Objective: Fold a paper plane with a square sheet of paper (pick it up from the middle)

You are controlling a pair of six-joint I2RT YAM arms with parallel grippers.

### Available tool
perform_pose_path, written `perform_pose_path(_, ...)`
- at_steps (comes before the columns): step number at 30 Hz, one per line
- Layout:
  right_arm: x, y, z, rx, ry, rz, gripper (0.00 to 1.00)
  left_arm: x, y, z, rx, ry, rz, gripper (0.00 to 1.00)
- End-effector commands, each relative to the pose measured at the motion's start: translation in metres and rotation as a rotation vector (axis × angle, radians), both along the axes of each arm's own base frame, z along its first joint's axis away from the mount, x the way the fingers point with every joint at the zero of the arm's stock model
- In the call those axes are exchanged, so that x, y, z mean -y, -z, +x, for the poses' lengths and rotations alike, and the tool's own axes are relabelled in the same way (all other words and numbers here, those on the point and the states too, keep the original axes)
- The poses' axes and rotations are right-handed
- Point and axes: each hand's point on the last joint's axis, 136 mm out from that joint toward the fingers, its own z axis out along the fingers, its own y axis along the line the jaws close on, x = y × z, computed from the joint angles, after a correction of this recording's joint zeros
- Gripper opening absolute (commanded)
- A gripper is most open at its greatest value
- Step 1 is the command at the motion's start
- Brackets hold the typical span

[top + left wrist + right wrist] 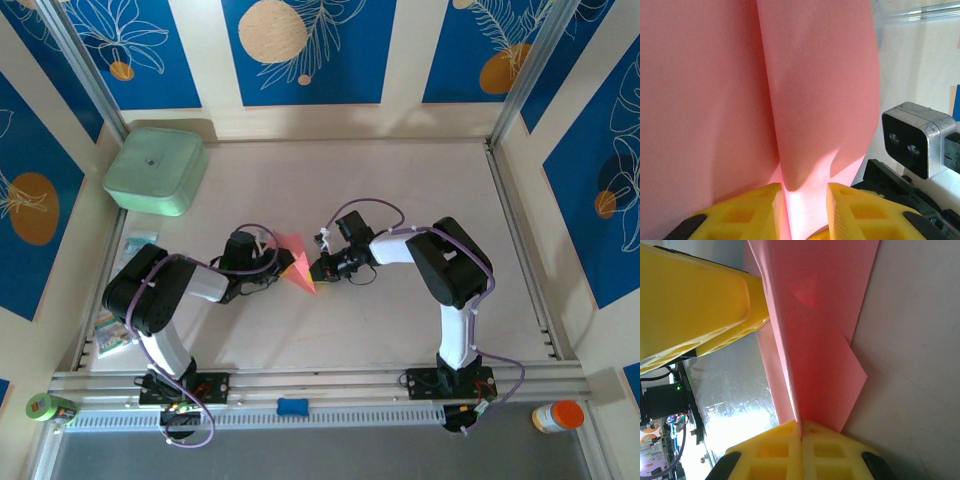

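Note:
The square sheet of paper (pixel 297 267) is a pink-red folded wedge resting on the table between my two grippers at mid-table. My left gripper (pixel 284 262) comes at it from the left. In the left wrist view the yellow jaws (pixel 805 205) stand apart, with a folded ridge of the paper (pixel 815 75) running down into the gap against the left finger (pixel 760 210). My right gripper (pixel 319 268) meets it from the right. Its yellow jaws (pixel 801 432) are pressed together on the paper's fold (pixel 815 340).
A mint-green square box (pixel 155 170) sits at the back left. Small printed packets (pixel 113 330) lie by the left wall. Along the front rail are a green roll (pixel 48 407), a blue piece (pixel 292 406) and an orange-capped bottle (pixel 557 415).

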Motion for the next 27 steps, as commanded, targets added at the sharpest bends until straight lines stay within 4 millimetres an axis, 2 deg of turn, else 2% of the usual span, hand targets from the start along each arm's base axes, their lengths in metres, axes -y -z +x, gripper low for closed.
perform_pose_path(1, 0.037, 0.055, -0.014, -0.095, 0.053, -0.218, 0.0, -0.005, 0.006, -0.001, -0.014, -0.015, 0.033, 0.31)
perform_pose_path(6, 0.029, 0.047, -0.016, -0.118, 0.028, -0.183, 0.0, 0.003, -0.003, 0.002, 0.014, 0.015, 0.014, 0.32)
perform_pose_path(11, 0.018, 0.031, -0.012, -0.134, 0.032, -0.131, 0.0, 0.002, 0.007, -0.003, -0.008, 0.017, 0.03, 0.32)
perform_pose_path(20, 0.004, 0.004, -0.007, -0.142, 0.03, -0.058, 0.0, 0.003, 0.013, -0.004, -0.015, 0.01, 0.029, 0.34)
perform_pose_path(27, -0.002, 0.0, -0.006, -0.15, 0.029, -0.051, 0.0, 0.001, 0.016, -0.007, -0.016, 0.0, 0.032, 0.37)
